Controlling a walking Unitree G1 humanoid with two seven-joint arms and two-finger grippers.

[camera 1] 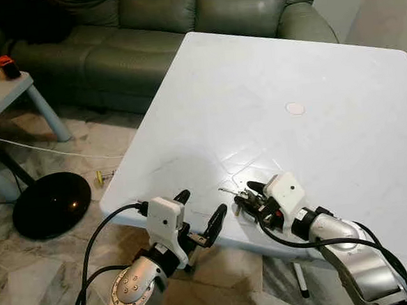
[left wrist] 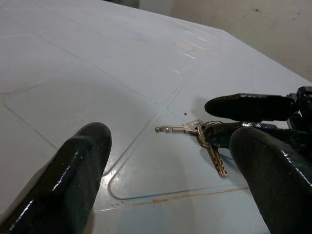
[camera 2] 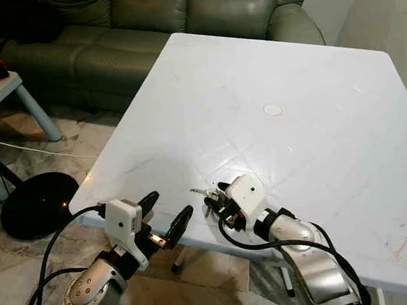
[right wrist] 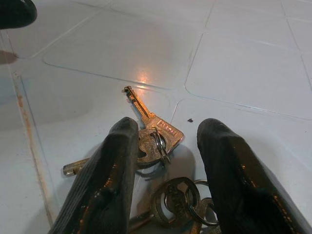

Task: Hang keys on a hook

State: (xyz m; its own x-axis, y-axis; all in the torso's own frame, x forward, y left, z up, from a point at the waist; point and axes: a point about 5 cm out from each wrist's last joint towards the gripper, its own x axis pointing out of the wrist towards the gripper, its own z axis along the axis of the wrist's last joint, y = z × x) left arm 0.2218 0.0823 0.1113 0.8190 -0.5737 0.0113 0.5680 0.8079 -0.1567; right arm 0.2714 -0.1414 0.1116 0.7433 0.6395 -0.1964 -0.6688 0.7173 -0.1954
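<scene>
A bunch of metal keys (right wrist: 156,139) on a ring lies on the white table (camera 1: 288,63), close to its front edge. My right gripper (right wrist: 168,126) is down on the tabletop with its black fingers open, one on each side of the key ring, and the long key (left wrist: 171,128) pokes out past the fingertips. Left of the keys, my left gripper (camera 1: 203,203) hovers open at the table's front edge, pointing toward them with nothing between its fingers (left wrist: 78,165).
A green sofa (camera 1: 146,31) stands behind the table. At the left is a small grey side table (camera 1: 3,90) with an orange object on it. On the marble floor lie a round black base (camera 1: 51,203) and a cable.
</scene>
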